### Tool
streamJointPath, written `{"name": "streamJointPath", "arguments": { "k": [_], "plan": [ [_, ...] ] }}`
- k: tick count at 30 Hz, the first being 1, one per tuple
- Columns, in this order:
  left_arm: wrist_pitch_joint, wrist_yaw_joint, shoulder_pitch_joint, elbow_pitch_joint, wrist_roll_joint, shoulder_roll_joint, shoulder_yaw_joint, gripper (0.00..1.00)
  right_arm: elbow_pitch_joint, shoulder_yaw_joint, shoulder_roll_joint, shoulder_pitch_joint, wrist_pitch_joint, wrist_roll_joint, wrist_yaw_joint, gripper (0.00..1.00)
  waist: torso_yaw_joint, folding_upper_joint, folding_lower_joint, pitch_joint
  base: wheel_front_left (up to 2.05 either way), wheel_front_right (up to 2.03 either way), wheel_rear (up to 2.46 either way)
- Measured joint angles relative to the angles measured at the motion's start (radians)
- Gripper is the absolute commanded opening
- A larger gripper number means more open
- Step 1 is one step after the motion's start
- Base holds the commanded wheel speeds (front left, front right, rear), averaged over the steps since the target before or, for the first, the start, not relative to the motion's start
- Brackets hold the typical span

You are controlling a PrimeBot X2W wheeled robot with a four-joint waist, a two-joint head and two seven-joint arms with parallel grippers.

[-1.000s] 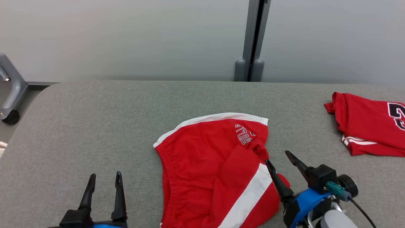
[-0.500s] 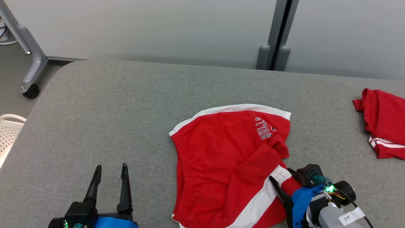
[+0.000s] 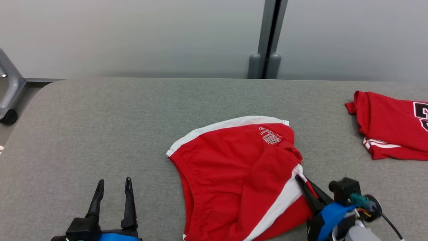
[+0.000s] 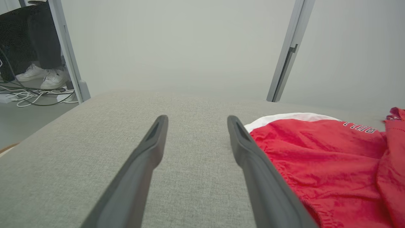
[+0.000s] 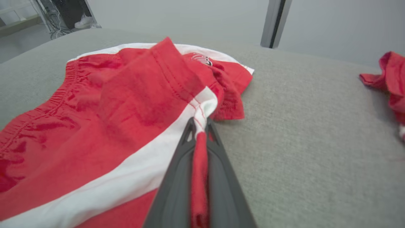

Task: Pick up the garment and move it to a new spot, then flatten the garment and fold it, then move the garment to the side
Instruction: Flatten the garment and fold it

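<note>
Change: right gripper (image 3: 302, 180), whose fingers stood spread just beside the shorts (image 3: 227, 174) a second ago, now has them pressed together on the cloth, and the head camera has shifted a little.
Table (image 3: 100, 127): grey fabric-covered top with a rounded far-left corner; it carries both garments, with a pale wall behind.
Shorts, place: mid-table, somewhat right of centre, lying mostly flat.
Shorts, look: red with a white band along the far edge, a gathered elastic waistband down the left side, and small white lettering near the far right corner. The right side is folded over and rumpled. A broad white stripe runs diagonally across it toward the right gripper.
Jersey (image 3: 391, 127): red with thin white stripes and a dark numeral, folded flat at the table's right side, well apart from the shorts.
Right gripper, grip: pinching a thin ridge of red cloth at the end of the white stripe, with fabric drawn up between the fingers.
Left gripper (image 3: 114, 181): fingers spread with nothing between them, over bare table left of the shorts.
Shoes (image 4: 41, 77): white, on the floor beyond the table, beside loose cables.
</note>
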Motion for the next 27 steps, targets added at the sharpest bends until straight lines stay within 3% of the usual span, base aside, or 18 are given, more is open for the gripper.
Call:
{"name": "streamJointPath", "arguments": {
  "k": [5, 6, 7, 9, 10, 11, 17, 27],
  "plan": [
    [0.000, 0.001, 0.006, 0.001, -0.003, 0.000, -0.005, 1.00, -0.136, -0.094, -0.009, 0.170, 0.000, -0.029, 0.000, 0.00, -0.038, 0.0000, 0.0000, -0.011, 0.00, 0.00, 0.00],
    [0.000, 0.001, 0.007, 0.001, -0.005, 0.000, -0.005, 1.00, -0.156, -0.116, -0.006, 0.199, 0.000, -0.033, 0.000, 0.30, -0.044, 0.0000, 0.0000, -0.013, 0.00, 0.00, 0.00],
    [0.000, 0.002, 0.008, 0.002, -0.007, 0.000, -0.005, 1.00, -0.178, -0.139, -0.002, 0.227, 0.000, -0.039, 0.000, 0.69, -0.048, 0.0000, -0.0001, -0.015, 0.00, 0.00, 0.00],
    [0.000, 0.004, 0.011, 0.001, -0.008, 0.000, -0.006, 1.00, -0.202, -0.168, 0.007, 0.272, 0.000, -0.049, 0.000, 0.69, -0.059, 0.0000, -0.0001, -0.017, 0.00, 0.00, 0.00],
    [0.000, 0.004, 0.012, 0.001, -0.008, 0.000, -0.005, 1.00, -0.207, -0.179, 0.011, 0.292, -0.001, -0.058, 0.000, 0.79, -0.064, 0.0000, -0.0001, -0.018, 0.00, 0.00, 0.00],
    [0.000, 0.004, 0.014, 0.002, -0.009, 0.000, -0.006, 1.00, -0.213, -0.191, 0.015, 0.306, 0.000, -0.061, 0.000, 1.00, -0.067, 0.0000, 0.0000, -0.020, 0.00, 0.00, 0.00],
    [0.000, 0.000, 0.014, 0.007, -0.009, 0.000, -0.008, 1.00, -0.268, -0.238, 0.034, 0.332, -0.001, -0.088, 0.000, 1.00, -0.075, 0.0000, 0.0000, -0.028, 0.00, 0.00, 0.00],
    [0.000, -0.007, 0.025, 0.010, 0.003, 0.000, -0.014, 1.00, -0.494, -0.368, 0.101, 0.350, -0.001, -0.140, 0.000, 1.00, -0.077, 0.0000, -0.0001, -0.047, 0.00, 0.00, 0.00]
  ]
}}
